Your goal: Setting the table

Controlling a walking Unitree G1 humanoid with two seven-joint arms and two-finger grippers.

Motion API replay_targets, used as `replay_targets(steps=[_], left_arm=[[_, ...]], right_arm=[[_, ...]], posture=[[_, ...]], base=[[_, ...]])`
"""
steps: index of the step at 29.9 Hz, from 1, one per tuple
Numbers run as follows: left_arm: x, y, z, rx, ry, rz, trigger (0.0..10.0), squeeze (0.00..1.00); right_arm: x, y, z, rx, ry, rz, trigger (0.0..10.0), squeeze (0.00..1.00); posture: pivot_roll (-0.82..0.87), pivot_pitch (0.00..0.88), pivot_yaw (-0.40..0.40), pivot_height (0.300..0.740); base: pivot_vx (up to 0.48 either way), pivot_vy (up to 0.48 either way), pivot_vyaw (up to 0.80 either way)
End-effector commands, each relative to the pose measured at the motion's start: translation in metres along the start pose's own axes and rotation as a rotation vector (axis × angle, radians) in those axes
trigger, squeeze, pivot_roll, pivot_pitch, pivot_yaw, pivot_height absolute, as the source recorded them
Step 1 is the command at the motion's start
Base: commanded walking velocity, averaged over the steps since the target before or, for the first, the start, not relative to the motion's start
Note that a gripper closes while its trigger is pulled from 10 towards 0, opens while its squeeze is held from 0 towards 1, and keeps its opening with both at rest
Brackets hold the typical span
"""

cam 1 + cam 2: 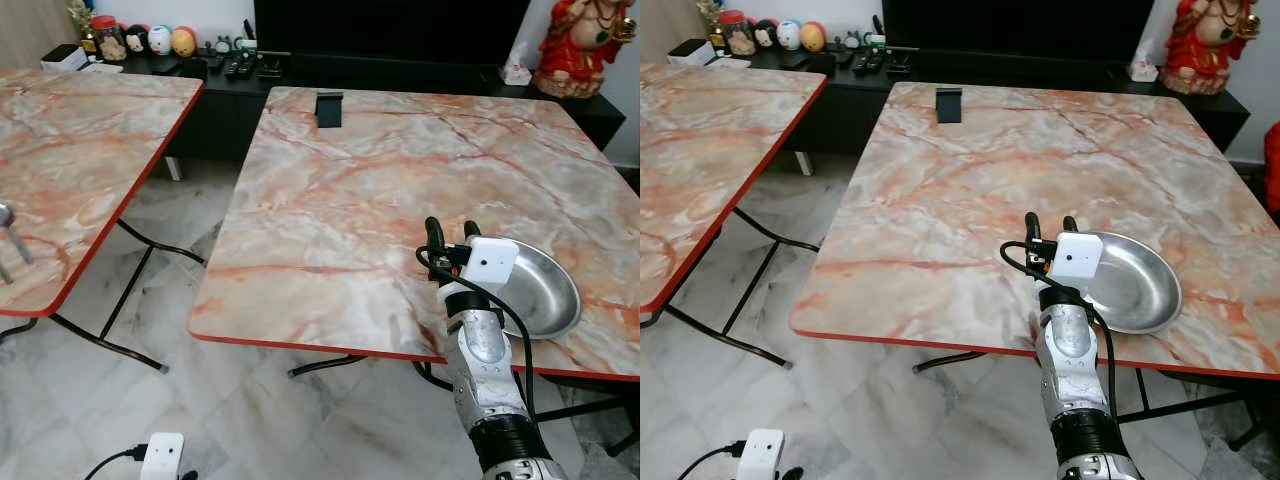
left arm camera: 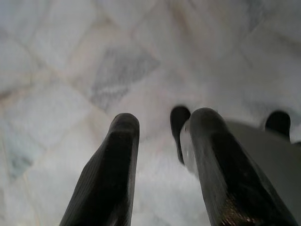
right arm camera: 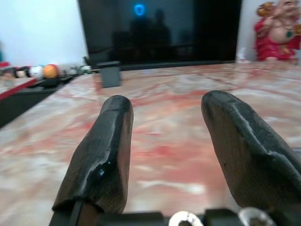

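Right hand (image 1: 452, 232) raised over the near edge of the tabletop (image 1: 400, 180), fingers (image 3: 101, 155) apart and holding nothing, pointing toward the far edge. Steel bowl (image 1: 545, 290) resting on the tabletop near the near right corner, just beside the right hand on its right side; whether hand and bowl touch cannot be told. Small dark block (image 1: 328, 108) standing at the far edge of the tabletop, well apart from the bowl. Second tabletop (image 1: 70, 150) to the left, separated by a strip of marble floor (image 1: 170, 300). Left hand (image 2: 160, 169) hanging low over the floor, fingers (image 2: 113, 174) apart and empty. Dark TV (image 1: 390, 25) on a low black cabinet (image 1: 230, 95) behind the tabletops; red figurine (image 1: 585, 45) at the cabinet's right end; small ornaments (image 1: 160, 40) at its left.
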State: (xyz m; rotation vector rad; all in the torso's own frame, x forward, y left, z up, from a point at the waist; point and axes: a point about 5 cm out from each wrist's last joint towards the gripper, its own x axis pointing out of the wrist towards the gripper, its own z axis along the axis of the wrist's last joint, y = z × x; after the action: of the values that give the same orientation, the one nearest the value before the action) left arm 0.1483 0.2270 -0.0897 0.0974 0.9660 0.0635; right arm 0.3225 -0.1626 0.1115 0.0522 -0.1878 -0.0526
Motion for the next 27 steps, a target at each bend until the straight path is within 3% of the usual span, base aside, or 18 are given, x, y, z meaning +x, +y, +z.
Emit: replay_targets(steps=[1, 17, 27], left_arm=[[-0.002, 0.004, -0.007, 0.011, 0.028, 0.008, 10.0, 0.0], [0.003, 0.001, 0.008, 0.007, 0.004, 0.01, 10.0, 0.0], [0.001, 0.018, 0.009, -0.012, 0.004, 0.037, 10.0, 0.0]], right_arm=[[0.001, 0.006, -0.001, 0.013, 0.003, 0.005, 10.0, 0.0], [0.002, 0.007, -0.001, 0.013, 0.007, 0.003, 10.0, 0.0], [0.007, 0.009, 0.001, 0.004, 0.002, 0.014, 10.0, 0.0]], posture=[[-0.03, 0.0, -0.039, 0.74], [-0.04, 0.0, -0.034, 0.74], [-0.03, 0.0, -0.035, 0.74]], base=[[0.0, 0.345, 0.0], [0.0, 0.347, 0.0], [0.0, 0.351, 0.0]])
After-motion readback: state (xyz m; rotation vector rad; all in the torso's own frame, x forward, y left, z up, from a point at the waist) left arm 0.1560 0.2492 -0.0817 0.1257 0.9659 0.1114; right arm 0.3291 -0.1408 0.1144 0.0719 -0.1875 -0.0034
